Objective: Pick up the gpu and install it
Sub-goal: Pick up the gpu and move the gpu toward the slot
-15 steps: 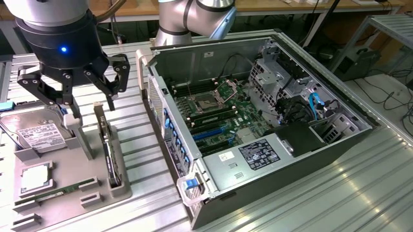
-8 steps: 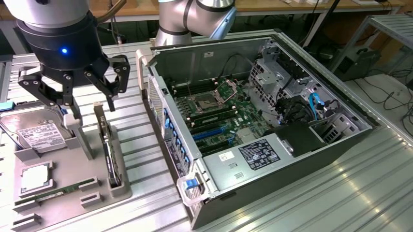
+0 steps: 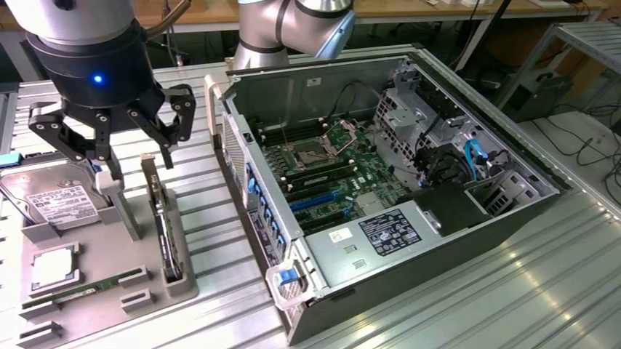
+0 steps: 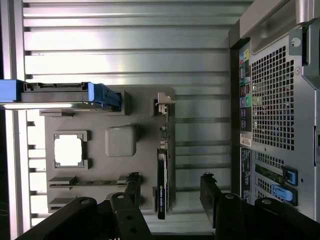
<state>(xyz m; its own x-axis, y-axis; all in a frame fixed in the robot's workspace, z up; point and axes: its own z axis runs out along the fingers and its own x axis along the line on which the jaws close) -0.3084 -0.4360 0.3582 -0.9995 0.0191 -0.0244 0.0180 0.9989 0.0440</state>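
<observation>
- Exterior view: my gripper [image 3: 131, 156] hangs wide apart and empty above the grey tray [image 3: 97, 243].
- The gpu [image 3: 167, 236] stands on edge in its tray slot, at 5 o'clock from the gripper.
- I judge this the pick-up approach; gripping calls for jaws straddling the thin card squarely.

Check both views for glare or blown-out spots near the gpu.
Wrist view: hard glare bands on the ribbed table, the square chip in the tray washed out to white, the gpu dark, on edge, readable against the grey. Exterior view: softer sheen on the table, gpu evenly lit near the open gripper, no hotspot on it.
</observation>
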